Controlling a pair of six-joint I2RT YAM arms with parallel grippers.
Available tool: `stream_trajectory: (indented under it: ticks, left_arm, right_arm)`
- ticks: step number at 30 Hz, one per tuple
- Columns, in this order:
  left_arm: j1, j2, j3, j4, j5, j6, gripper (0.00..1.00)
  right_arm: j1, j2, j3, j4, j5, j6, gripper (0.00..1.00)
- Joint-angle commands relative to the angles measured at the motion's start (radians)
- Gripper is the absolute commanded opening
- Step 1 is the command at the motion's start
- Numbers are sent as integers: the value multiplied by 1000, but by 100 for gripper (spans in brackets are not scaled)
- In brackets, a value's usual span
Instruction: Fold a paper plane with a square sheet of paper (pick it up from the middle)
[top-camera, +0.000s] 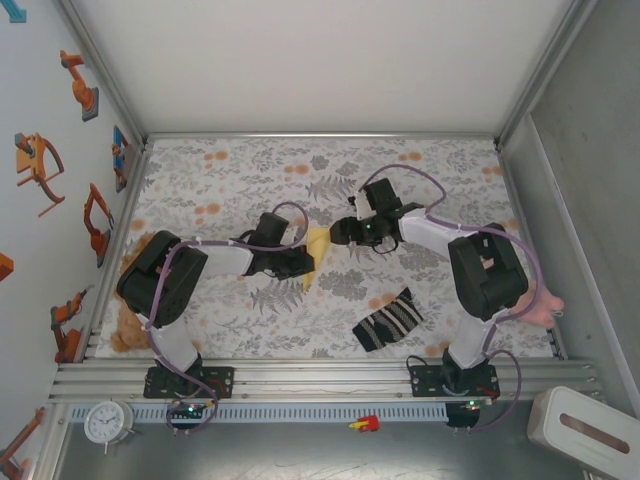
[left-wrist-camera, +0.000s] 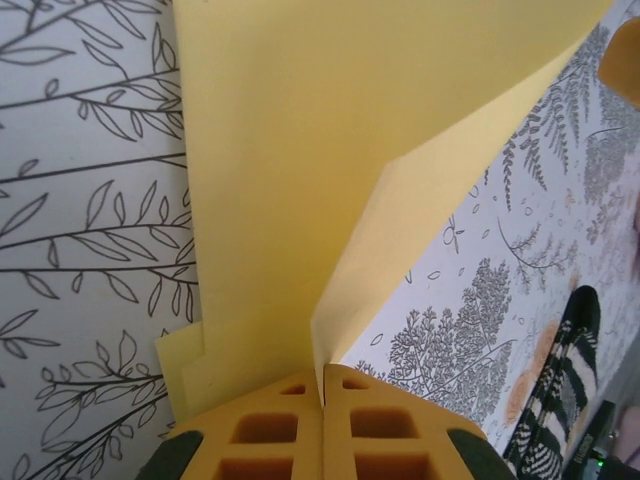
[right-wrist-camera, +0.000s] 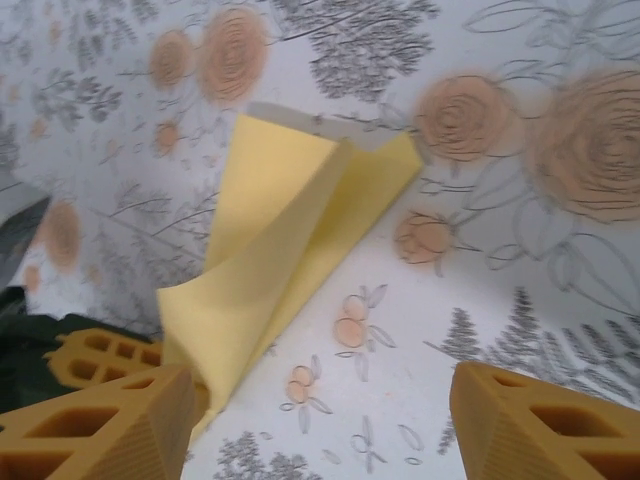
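The pale-yellow sheet of paper (top-camera: 317, 250) lies folded over itself on the flowered tablecloth, between my two grippers. In the left wrist view one flap of the paper (left-wrist-camera: 330, 150) stands up from the flat layers. My left gripper (left-wrist-camera: 325, 385) is shut on the near edge of that flap, its yellow pads pressed together. From above, the left gripper (top-camera: 300, 262) sits at the paper's left side. My right gripper (right-wrist-camera: 325, 400) hovers open just right of the paper (right-wrist-camera: 270, 230), its left fingertip (right-wrist-camera: 120, 420) beside the curled lower end, nothing between its fingers. Seen from above, the right gripper (top-camera: 340, 232) is at the paper's upper right.
A black-and-white striped sock (top-camera: 388, 320) lies near the front right of the cloth, and shows at the left wrist view's lower right as the sock (left-wrist-camera: 560, 390). A plush toy (top-camera: 130, 330) sits at the left edge and a pink item (top-camera: 540, 305) at the right edge.
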Motion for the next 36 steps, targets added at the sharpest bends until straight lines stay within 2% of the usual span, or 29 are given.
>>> stream_trajectory:
  ticks: [1, 15, 28, 32, 36]
  left_arm:
    - [11, -29, -18, 35, 76, 25, 5]
    - [24, -23, -36, 69, 119, 19, 3]
    - [24, -29, -37, 59, 103, 25, 7]
    - [24, -42, -40, 56, 87, 14, 11]
    - [24, -96, -60, 56, 47, -21, 20]
  right_arm:
    - [3, 20, 6, 33, -113, -81, 66]
    - [10, 156, 108, 25, -155, -81, 66]
    - [34, 248, 159, -51, -10, -48, 62]
    - [42, 267, 162, -66, 29, -30, 62]
    - [53, 290, 166, -90, 85, 1, 62]
